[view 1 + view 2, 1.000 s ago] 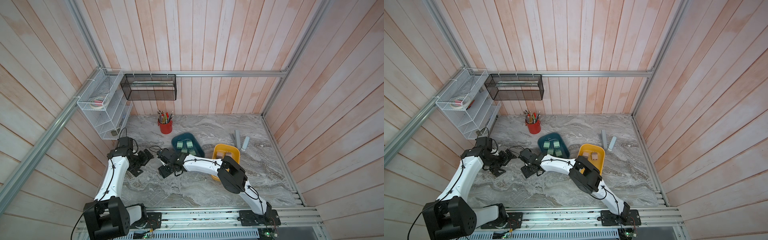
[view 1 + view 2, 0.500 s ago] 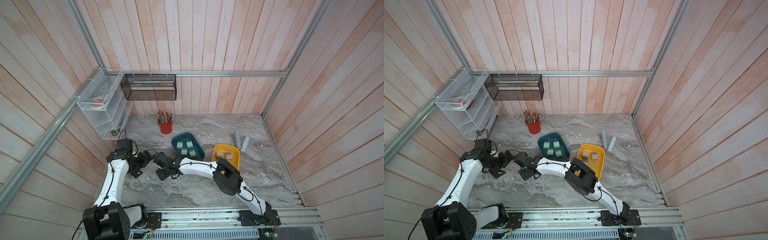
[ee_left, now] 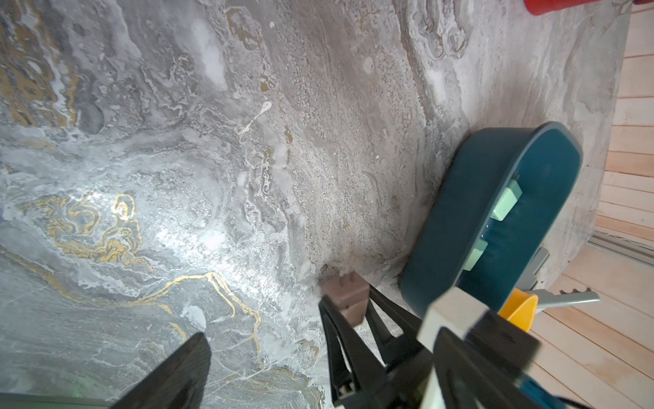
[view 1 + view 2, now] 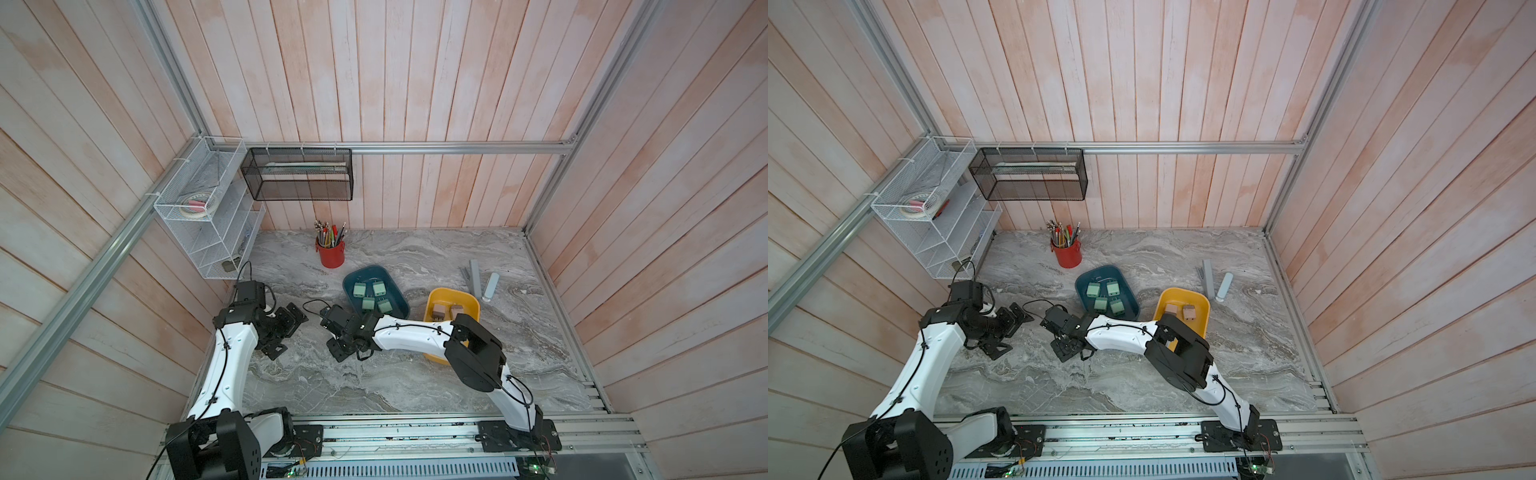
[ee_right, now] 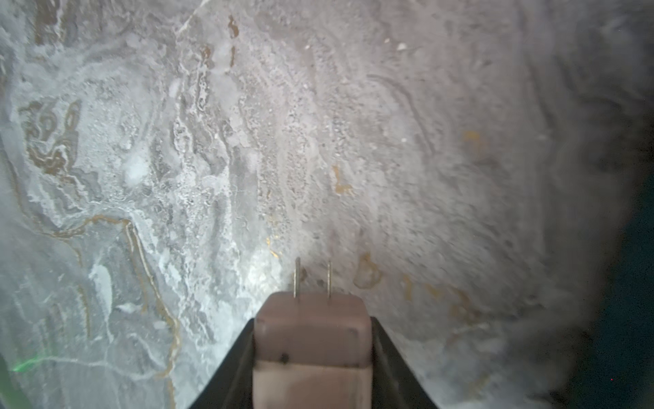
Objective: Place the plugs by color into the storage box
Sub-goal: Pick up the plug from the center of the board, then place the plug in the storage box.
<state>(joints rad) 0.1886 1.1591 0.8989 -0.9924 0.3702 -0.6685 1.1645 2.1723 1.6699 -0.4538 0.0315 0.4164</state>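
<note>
The right pincer [image 5: 312, 320] is gripping a pink-beige plug [image 5: 311, 340] by its sides. The prongs are pointing ahead of its fingers, low over the worktop [image 5: 212, 159]. The left pincer [image 4: 289, 332] is standing wide near it, holding nothing. Just beyond the right pincer, the blue tray [image 4: 374, 272] is carrying four green plugs [image 4: 368, 304].

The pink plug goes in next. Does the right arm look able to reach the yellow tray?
Probably yes: the right hand holds the pink plug, and the yellow tray sits open close beside that arm, nothing between.
</note>
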